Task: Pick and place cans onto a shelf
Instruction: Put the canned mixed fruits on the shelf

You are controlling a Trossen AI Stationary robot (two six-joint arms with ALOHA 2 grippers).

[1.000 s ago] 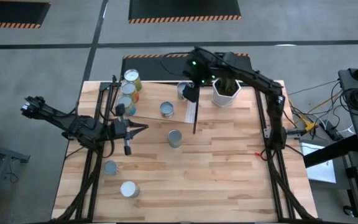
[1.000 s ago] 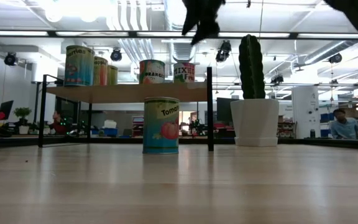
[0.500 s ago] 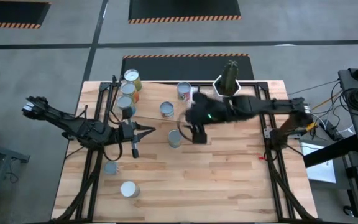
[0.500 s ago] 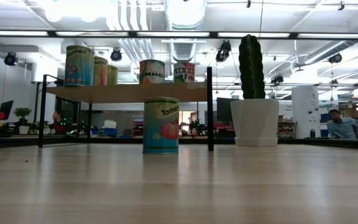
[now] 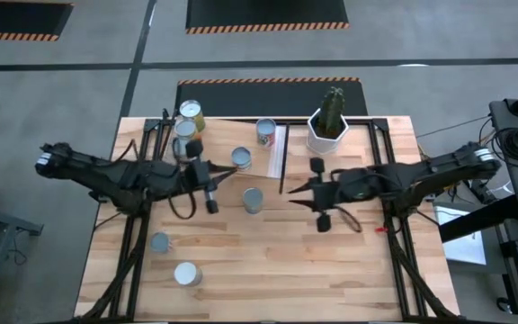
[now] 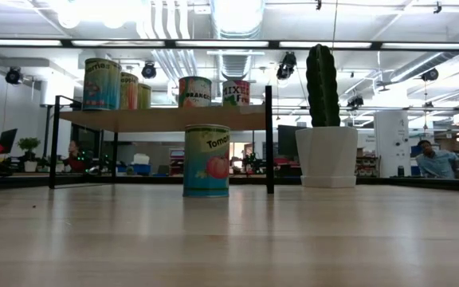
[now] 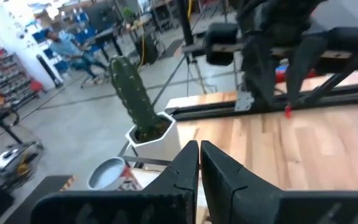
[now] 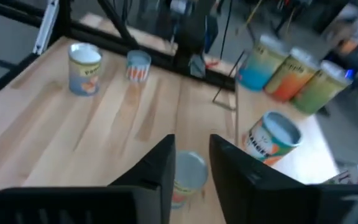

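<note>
The pale shelf (image 5: 218,144) at the far left carries several cans, among them one at its right end (image 5: 265,131) and one nearer its front (image 5: 241,159). On their bases on the table stand one can (image 5: 253,200) in the middle and two more near the left front (image 5: 158,241) (image 5: 185,273). My left gripper (image 5: 232,171) is shut and empty above the shelf's near edge, its closed fingers (image 7: 199,158) pointing at the cactus. My right gripper (image 5: 293,192) is to the right of the middle can (image 8: 188,171). Its fingers are narrowly open and apart from the can. Neither gripper shows in the low view.
A white pot with a cactus (image 5: 328,121) stands at the far edge, right of the shelf. The shelf's black posts (image 6: 268,139) rise from the table. The near half of the tabletop (image 5: 277,270) lies in front of the cans. A person (image 6: 433,159) sits in the room behind.
My right gripper has left the can at the shelf's right end, moved out of the low view and swung toward the table's near right, ending level beside the middle can. My left gripper has moved right and slightly farther, toward the shelf. No can has moved.
</note>
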